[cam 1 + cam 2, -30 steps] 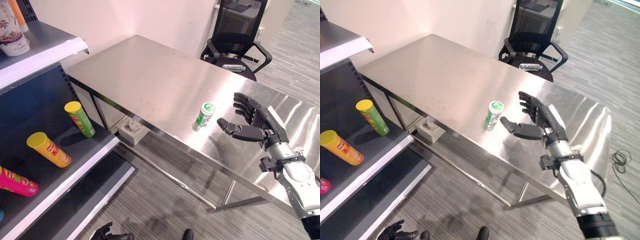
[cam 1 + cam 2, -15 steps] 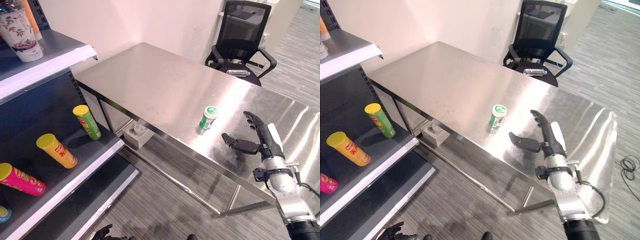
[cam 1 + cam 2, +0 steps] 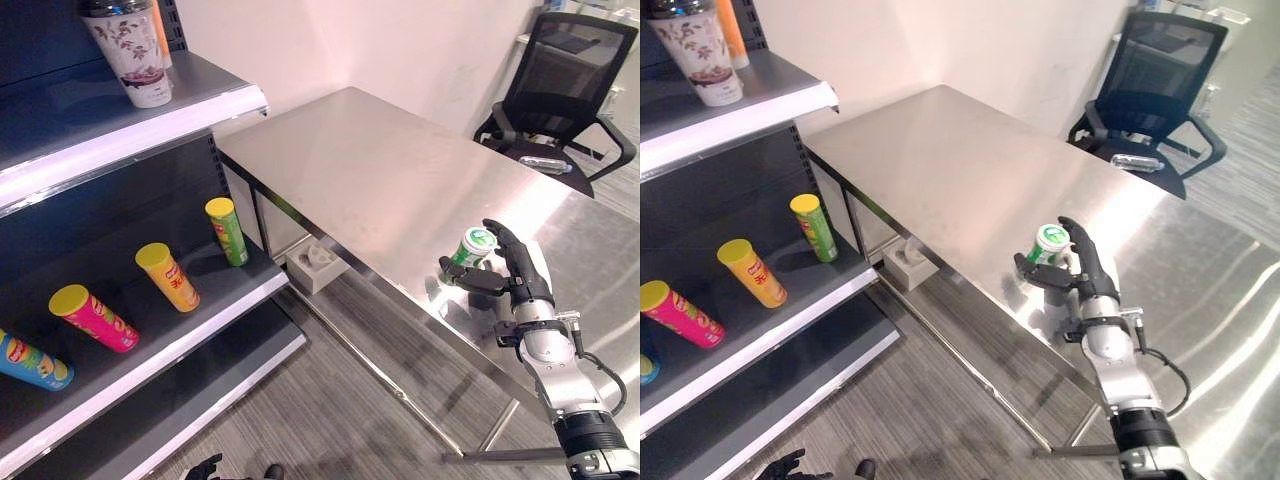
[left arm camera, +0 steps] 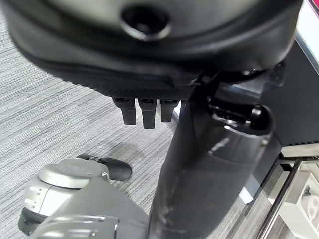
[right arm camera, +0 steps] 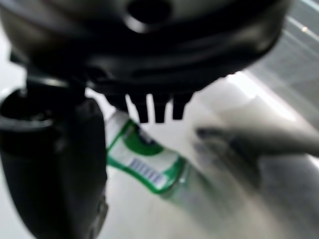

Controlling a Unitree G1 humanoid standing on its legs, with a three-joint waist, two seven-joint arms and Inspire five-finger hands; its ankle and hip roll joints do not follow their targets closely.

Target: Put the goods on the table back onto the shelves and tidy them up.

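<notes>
A small green-and-white canister [image 3: 468, 250] stands near the front edge of the steel table [image 3: 380, 170]. My right hand [image 3: 518, 275] is right at it, thumb across the canister's front and low down, fingers [image 3: 1081, 240] arched behind its lid. In the right wrist view the canister [image 5: 147, 159] lies between the thumb [image 5: 55, 164] and the nearly straight fingers [image 5: 155, 110], which are not closed on it. My left hand [image 3: 207, 466] hangs low over the floor, fingers relaxed.
Dark shelves [image 3: 200, 330] stand at the left. The middle shelf holds upright tubes: green [image 3: 227, 230], orange [image 3: 168, 277], pink [image 3: 90, 318]. A patterned cup [image 3: 128, 45] stands on the upper shelf. An office chair [image 3: 560, 90] is behind the table, and a white box [image 3: 318, 265] under it.
The camera has shifted, showing more of the shelves. My right hand has moved in from beside the canister until its thumb and fingers stand on either side of it.
</notes>
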